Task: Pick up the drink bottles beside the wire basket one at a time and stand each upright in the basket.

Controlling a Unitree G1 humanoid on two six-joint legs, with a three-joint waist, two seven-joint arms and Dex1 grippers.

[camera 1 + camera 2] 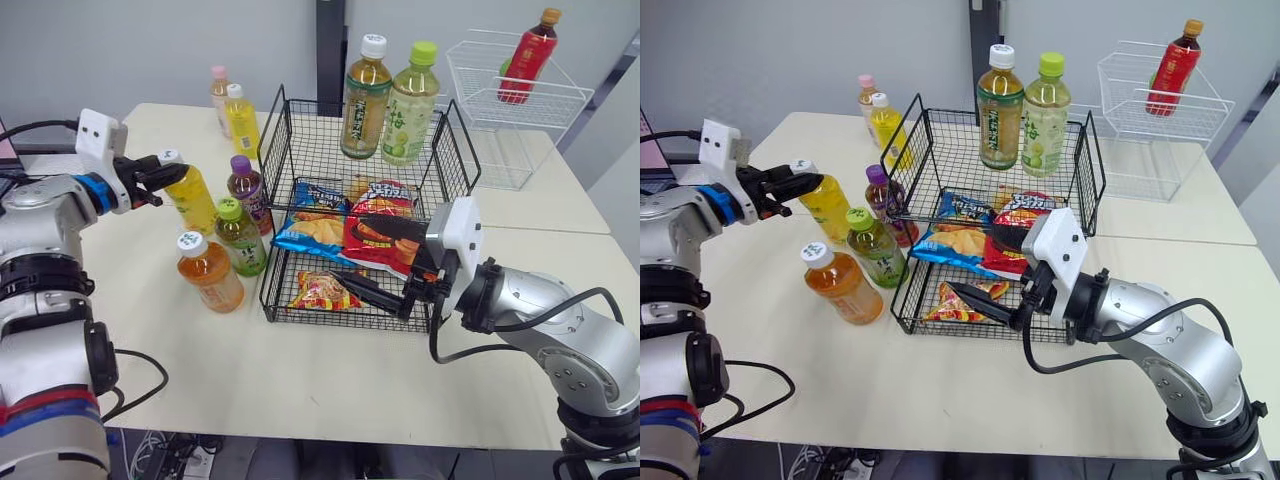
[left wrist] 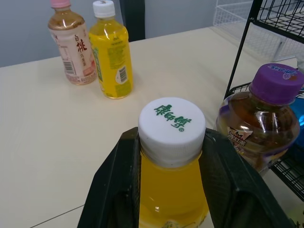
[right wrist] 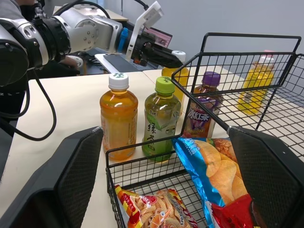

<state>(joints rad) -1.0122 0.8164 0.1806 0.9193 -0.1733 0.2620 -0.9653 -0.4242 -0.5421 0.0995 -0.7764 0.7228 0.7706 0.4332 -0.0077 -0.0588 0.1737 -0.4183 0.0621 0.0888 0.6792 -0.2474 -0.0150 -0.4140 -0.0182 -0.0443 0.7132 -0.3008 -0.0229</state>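
Left tool (image 1: pixel 168 177) clamps the neck of the yellow bottle (image 1: pixel 195 200), left of the wire basket (image 1: pixel 290 130).
The yellow bottle is just beside a purple-capped bottle (image 1: pixel 249 192), with the orange bottle (image 1: pixel 210 272) and green-capped bottle (image 1: pixel 241 238) standing nearer on the table (image 1: pixel 330 370). Right tool (image 1: pixel 370 292) gapes wide, empty, at the basket's near lower tier.

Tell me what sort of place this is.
Likely a lab or office space: plain tables against a grey wall, a black wire basket staged with snacks and drinks, and the left gripper clamped on a yellow bottle.
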